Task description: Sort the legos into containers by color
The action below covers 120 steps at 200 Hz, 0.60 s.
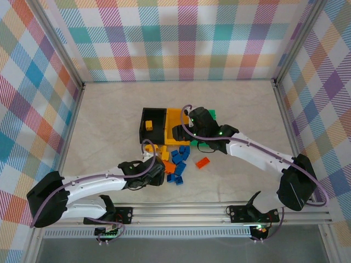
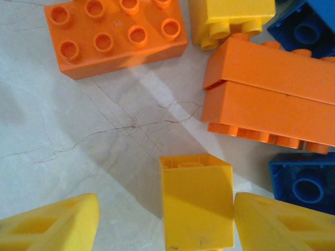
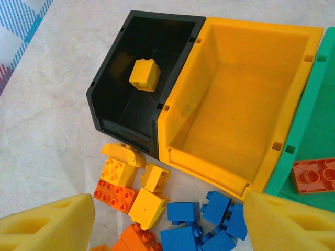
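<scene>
One yellow brick lies between the left gripper's spread fingers; the right gripper, likewise spread, hangs above the yellow-orange bin.

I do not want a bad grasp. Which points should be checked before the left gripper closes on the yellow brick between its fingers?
1. The left gripper is open: ok.
2. The yellow brick is between the fingers: ok.
3. The brick is centred: not ok. It touches one finger and stands apart from the other.
4. The orange bricks are outside the jaws: ok.
5. The black bin has room: ok. It holds one small yellow piece.
6. The right gripper is clear of the way to that bin: cannot tell. It hangs open by the bins.
</scene>
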### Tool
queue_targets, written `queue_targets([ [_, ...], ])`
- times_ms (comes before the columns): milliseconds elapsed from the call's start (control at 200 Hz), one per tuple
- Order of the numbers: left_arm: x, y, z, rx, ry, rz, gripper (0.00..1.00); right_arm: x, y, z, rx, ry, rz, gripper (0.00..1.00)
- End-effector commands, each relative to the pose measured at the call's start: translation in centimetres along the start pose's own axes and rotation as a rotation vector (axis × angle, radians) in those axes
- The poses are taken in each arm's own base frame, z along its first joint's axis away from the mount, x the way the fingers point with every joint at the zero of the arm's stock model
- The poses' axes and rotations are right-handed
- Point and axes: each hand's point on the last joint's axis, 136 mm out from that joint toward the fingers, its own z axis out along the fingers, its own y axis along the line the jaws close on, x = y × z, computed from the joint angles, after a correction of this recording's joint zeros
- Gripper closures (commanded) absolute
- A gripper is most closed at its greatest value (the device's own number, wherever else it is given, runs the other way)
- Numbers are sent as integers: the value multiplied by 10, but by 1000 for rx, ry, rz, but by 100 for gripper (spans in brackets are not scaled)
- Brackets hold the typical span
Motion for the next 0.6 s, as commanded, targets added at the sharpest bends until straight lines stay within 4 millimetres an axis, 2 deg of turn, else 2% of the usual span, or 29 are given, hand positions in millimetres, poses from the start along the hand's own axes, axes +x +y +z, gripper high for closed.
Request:
queue_targets([
  [0,0,-4,9,-7,35,26,32,-9,-2,-6,2,-48,19,25],
  [130,4,-11,22,-13,74,37,45,-9,-6,-11,12,-58,23,24],
  [195,4,-12,22,-11,78,36,54,-9,-7,-14,14,-62,27,25],
  [255,1,-12,18,-4,65,25,61,-10,-7,-17,12,-70,27,24],
  [385,-12,-7,-5,-8,14,3,65,-9,-9,-22,10,-77,33,24],
  [480,-37,3,-35,-41,-79,-20,66,-4,-12,-25,13,-77,39,24],
  [595,-82,27,-65,-79,-201,-118,65,6,-20,-26,29,-71,54,24],
])
